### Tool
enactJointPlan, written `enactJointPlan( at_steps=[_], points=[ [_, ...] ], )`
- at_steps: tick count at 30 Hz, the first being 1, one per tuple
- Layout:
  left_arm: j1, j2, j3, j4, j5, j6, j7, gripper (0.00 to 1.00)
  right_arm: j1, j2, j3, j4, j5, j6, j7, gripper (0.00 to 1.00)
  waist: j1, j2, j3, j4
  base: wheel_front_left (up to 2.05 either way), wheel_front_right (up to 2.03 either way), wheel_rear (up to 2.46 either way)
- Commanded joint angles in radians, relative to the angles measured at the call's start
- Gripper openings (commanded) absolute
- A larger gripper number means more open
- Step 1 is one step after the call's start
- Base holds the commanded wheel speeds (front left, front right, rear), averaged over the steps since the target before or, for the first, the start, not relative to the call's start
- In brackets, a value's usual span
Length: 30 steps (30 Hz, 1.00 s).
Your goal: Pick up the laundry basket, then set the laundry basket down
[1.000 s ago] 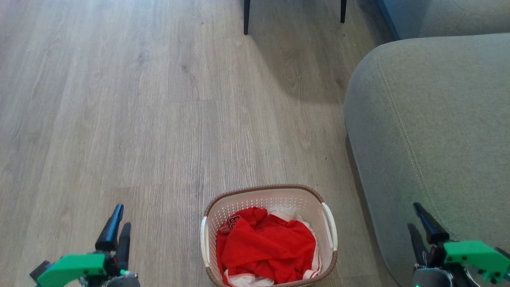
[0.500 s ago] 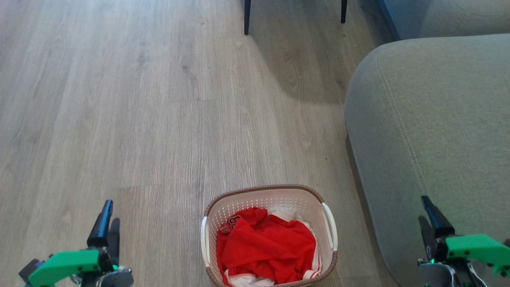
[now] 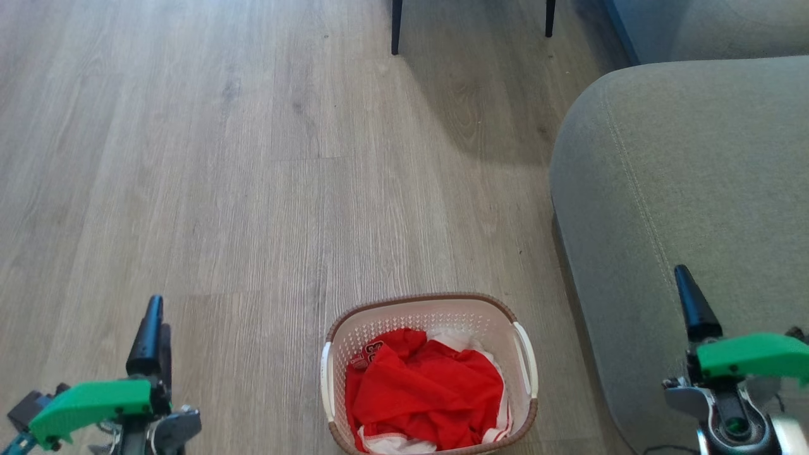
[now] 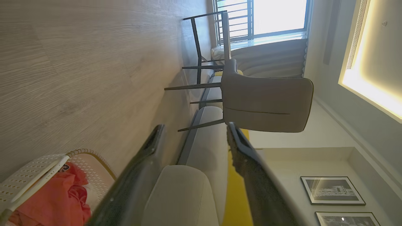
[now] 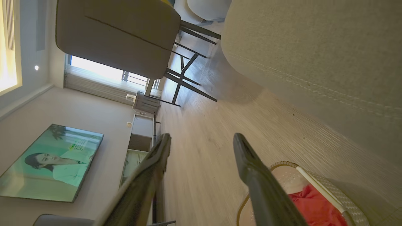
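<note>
Looking down from the head, we see the laundry basket (image 3: 436, 315) standing upright on the wooden floor (image 3: 221, 189), near the bottom edge of the view and a little right of its middle. Its brown rim (image 3: 430, 296) runs round a cream perforated wall, and a white handle (image 3: 325, 379) sits on each short side. Inside lies a crumpled red garment (image 3: 423, 392), with some white cloth (image 3: 389, 446) showing under it. The basket is near the rounded end of a grey sofa (image 3: 682, 189), with a strip of floor between them. Two dark chair legs (image 3: 396, 28) stand at the top of the view.

The left gripper (image 3: 158, 315) is at the lower left, well apart from the basket, its dark fingers (image 3: 146, 341) pointing up the view above a green part (image 3: 88, 404). The right gripper (image 3: 684, 278) is at the lower right, in front of the sofa in the picture, apart from the basket too. The basket sits between the two, touched by neither.

In the left wrist view we find the jaws apart, with the sofa and a grey chair (image 4: 263, 103) seen through the gap; the basket shows at the lower left corner. In the right wrist view the jaws are apart as well, with floor in the gap and the basket at the lower right.
</note>
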Motion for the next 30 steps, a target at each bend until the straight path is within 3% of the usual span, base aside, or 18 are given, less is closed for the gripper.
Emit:
enactJointPlan(
  at_steps=[1, 7, 12, 21, 30],
  points=[
    [-0.054, 0.009, 0.026, -0.049, 0.036, -0.002, -0.017, 1.00, -0.063, -0.011, 0.014, -0.062, -0.068, 0.002, -0.015, 1.00, 0.0001, -0.0001, 0.000, 0.002, 0.00, 0.00, 0.00],
    [-0.060, 0.009, 0.033, -0.086, 0.099, 0.014, -0.032, 1.00, -0.080, -0.020, 0.042, -0.111, -0.175, 0.002, -0.030, 1.00, 0.0001, -0.0001, 0.002, 0.004, 0.00, 0.00, 0.00],
    [-0.064, 0.009, 0.014, -0.150, 0.192, 0.060, -0.046, 1.00, -0.094, -0.044, 0.086, -0.148, -0.284, 0.002, -0.045, 1.00, 0.0001, -0.0001, 0.005, 0.007, 0.00, 0.00, 0.00],
    [-0.070, 0.010, -0.099, -0.263, 0.458, 0.205, -0.073, 1.00, -0.114, -0.067, 0.142, -0.199, -0.456, 0.003, -0.071, 1.00, 0.0001, -0.0001, 0.011, 0.010, 0.00, 0.00, 0.00],
    [-0.093, 0.019, -0.240, -0.277, 0.702, 0.350, -0.099, 1.00, -0.119, -0.084, 0.191, -0.244, -0.586, 0.004, -0.097, 1.00, 0.0001, -0.0001, 0.013, 0.010, 0.00, 0.00, 0.00]
  ],
)
